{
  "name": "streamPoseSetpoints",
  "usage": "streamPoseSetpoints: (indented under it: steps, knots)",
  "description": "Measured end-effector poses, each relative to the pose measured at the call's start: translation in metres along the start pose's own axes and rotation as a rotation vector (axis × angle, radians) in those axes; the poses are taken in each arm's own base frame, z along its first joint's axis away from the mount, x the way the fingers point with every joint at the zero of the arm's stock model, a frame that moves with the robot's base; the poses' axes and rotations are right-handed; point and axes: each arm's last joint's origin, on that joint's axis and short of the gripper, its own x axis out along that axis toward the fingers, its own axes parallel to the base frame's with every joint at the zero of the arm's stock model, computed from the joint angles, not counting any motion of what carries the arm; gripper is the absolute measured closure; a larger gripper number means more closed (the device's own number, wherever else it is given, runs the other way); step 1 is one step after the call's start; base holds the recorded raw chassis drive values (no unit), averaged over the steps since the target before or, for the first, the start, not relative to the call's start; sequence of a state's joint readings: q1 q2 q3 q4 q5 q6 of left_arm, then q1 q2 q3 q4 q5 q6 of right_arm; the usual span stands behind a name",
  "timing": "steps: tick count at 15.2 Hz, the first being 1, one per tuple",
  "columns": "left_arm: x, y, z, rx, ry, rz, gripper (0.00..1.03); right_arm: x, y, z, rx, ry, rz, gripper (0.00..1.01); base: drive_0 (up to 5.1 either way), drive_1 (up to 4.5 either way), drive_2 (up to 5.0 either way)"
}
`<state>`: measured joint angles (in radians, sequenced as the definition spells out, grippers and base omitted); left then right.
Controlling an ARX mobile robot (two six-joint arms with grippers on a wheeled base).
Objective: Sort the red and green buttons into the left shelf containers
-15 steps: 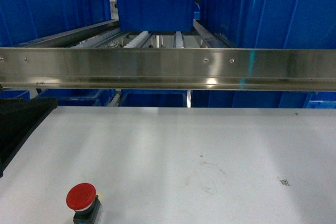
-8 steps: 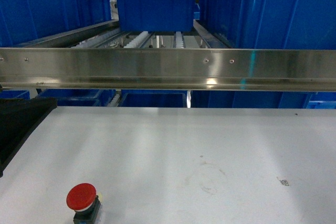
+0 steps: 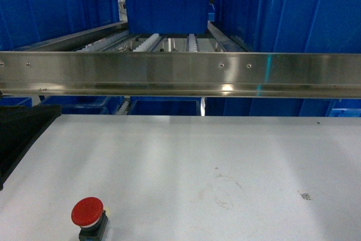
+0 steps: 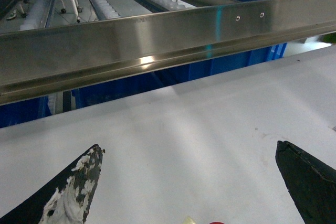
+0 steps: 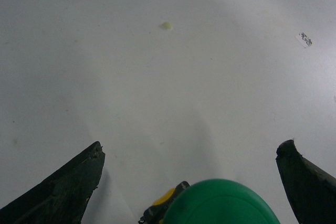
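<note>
Buttons were the business, one per pincer. On the left, the left pincer [image 4: 189,182] stood released, its dark fingers [image 4: 73,187] spread wide above the white table [image 4: 210,129]; only a sliver of the red button [image 3: 88,213] peeked in at the bottom edge of the left wrist view, between the fingers and close under the wrist. The head view showed that button sitting upright on the table near the front edge, with only the left pincer visible, at the far left edge. Beyond the pincer ran the steel shelf rail [image 4: 157,40], and past it, up and to the left, the left shelf containers [image 3: 51,9].

On the right, the right pincer [image 5: 189,182] was likewise released, its jaws wide apart, with the green button [image 5: 220,203] centred between them and near the wrist, cap up.

Both buttons looked light, rigid and hard-wearing, though the smooth domed caps would likely slip under the fingers. The squarer dark body beneath each cap seemed the surer place to pinch, low and from the sides.
</note>
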<state>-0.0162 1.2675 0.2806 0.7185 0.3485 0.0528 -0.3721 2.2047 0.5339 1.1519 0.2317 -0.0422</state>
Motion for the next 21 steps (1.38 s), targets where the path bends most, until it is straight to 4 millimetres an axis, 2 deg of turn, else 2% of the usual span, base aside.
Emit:
streamPoseSetpoints:
  steps: [4, 5, 6, 7, 15, 16, 18, 20, 21]
  knots:
    - [0.0, 0.0, 0.0, 0.0, 0.0, 0.0, 0.05, 0.001, -0.001, -0.004, -0.024, 0.01, -0.04, 0.03, 0.0, 0.0, 0.0]
    - [0.0, 0.0, 0.0, 0.0, 0.0, 0.0, 0.05, 0.001, -0.001, -0.004, -0.033, 0.01, -0.049, 0.08, 0.0, 0.0, 0.0]
    - [0.0, 0.0, 0.0, 0.0, 0.0, 0.0, 0.05, 0.001, -0.001, -0.004, -0.038, 0.01, -0.051, 0.23, 0.0, 0.0, 0.0]
    - [0.0, 0.0, 0.0, 0.0, 0.0, 0.0, 0.05, 0.001, -0.001, -0.004, -0.04, 0.01, -0.051, 0.71, 0.0, 0.0, 0.0]
    - [0.0, 0.0, 0.0, 0.0, 0.0, 0.0, 0.05, -0.001, -0.001, -0.004, -0.04, 0.01, -0.035, 0.71, 0.0, 0.0, 0.0]
    - [0.0, 0.0, 0.0, 0.0, 0.0, 0.0, 0.05, -0.013, -0.002, 0.001, -0.039, -0.005, -0.007, 0.71, 0.0, 0.0, 0.0]
    - [0.0, 0.0, 0.0, 0.0, 0.0, 0.0, 0.05, -0.043, -0.006, 0.027, -0.025, -0.095, 0.059, 0.71, 0.0, 0.0, 0.0]
    - [0.0, 0.0, 0.0, 0.0, 0.0, 0.0, 0.05, -0.084, -0.019, 0.046, -0.012, -0.148, 0.153, 0.72, 0.0, 0.0, 0.0]
    - [0.0, 0.0, 0.0, 0.0, 0.0, 0.0, 0.05, -0.135, -0.049, 0.07, 0.028, -0.258, 0.23, 0.72, 0.0, 0.0, 0.0]
